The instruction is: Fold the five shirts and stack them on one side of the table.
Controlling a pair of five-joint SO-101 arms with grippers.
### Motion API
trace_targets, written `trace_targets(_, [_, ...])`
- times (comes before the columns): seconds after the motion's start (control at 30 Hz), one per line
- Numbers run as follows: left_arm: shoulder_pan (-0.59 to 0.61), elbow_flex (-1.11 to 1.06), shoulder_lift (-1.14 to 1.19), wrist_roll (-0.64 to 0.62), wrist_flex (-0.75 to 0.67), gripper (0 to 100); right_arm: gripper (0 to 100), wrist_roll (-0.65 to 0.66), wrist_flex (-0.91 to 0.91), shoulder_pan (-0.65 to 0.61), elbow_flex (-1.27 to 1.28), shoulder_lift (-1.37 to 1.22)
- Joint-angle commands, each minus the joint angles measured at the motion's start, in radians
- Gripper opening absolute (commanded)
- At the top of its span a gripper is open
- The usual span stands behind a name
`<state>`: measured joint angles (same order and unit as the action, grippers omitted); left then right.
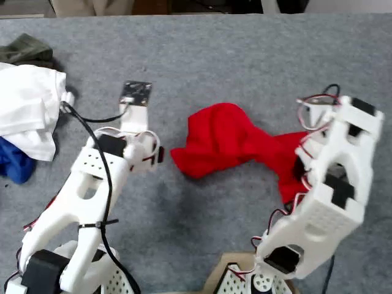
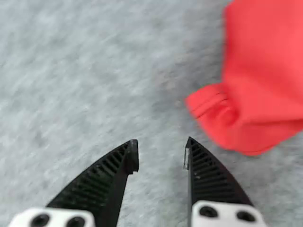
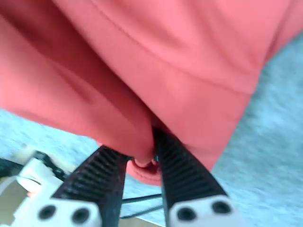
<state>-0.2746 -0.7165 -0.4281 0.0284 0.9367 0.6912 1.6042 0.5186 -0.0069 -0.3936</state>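
- The grey table (image 1: 245, 55) is my whole stage, and one side of it has to end up carrying the stack.
- The red shirt (image 1: 226, 144) lies crumpled mid-table, one end stretched toward my right arm. Nothing is folded yet, I judge.
- A white shirt (image 1: 27, 104) is heaped at the left edge, with a blue shirt (image 1: 13, 160) touching its near side and an olive shirt (image 1: 27, 49) just beyond it.
- My right claw (image 3: 141, 150) is clamped on a fold of the red cloth, fabric bunched between the fingers.
- My left claw (image 2: 161, 153) hangs parted and empty over bare table, the red hem near it.
- To do this well, the left takes that hem, then both claws pull apart evenly so the shirt lies flat before any fold.
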Motion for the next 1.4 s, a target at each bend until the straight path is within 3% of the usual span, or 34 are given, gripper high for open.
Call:
trace_targets(0.0, [-0.055,0.074,-0.021,-0.046,-0.055,17,0.5,0.138,0.054,0.087,-0.015,0.077])
trace_targets(0.13, [-0.106,0.104,0.056,-0.069,-0.087,17,0.5,0.315,0.121,0.160,-0.012,0.101])
trace_targets(0.4, [-0.114,0.382,0.421,-0.141,-0.117,17,0.5,0.459,0.141,0.237,0.012,0.124])
trace_targets(0.57, [-0.133,0.712,0.633,-0.216,-0.017,17,0.5,0.479,0.143,0.234,0.096,0.124])
trace_targets(0.83, [-0.267,1.105,0.915,-0.221,0.190,17,0.5,0.491,0.114,0.236,0.162,0.124])
trace_targets(0.9, [-0.284,1.143,0.970,-0.221,0.215,15,0.5,0.491,0.107,0.239,0.162,0.124])
trace_targets(1.03, [-0.284,1.166,1.053,-0.218,0.252,1,0.5,0.491,0.107,0.240,0.160,0.124])
trace_targets(1.23, [-0.288,1.165,1.084,-0.218,0.454,2,0.5,0.491,0.103,0.237,0.153,0.124])
trace_targets(1.37, [-0.305,1.152,0.987,-0.184,0.520,2,0.5,0.491,0.069,0.228,0.153,0.124])
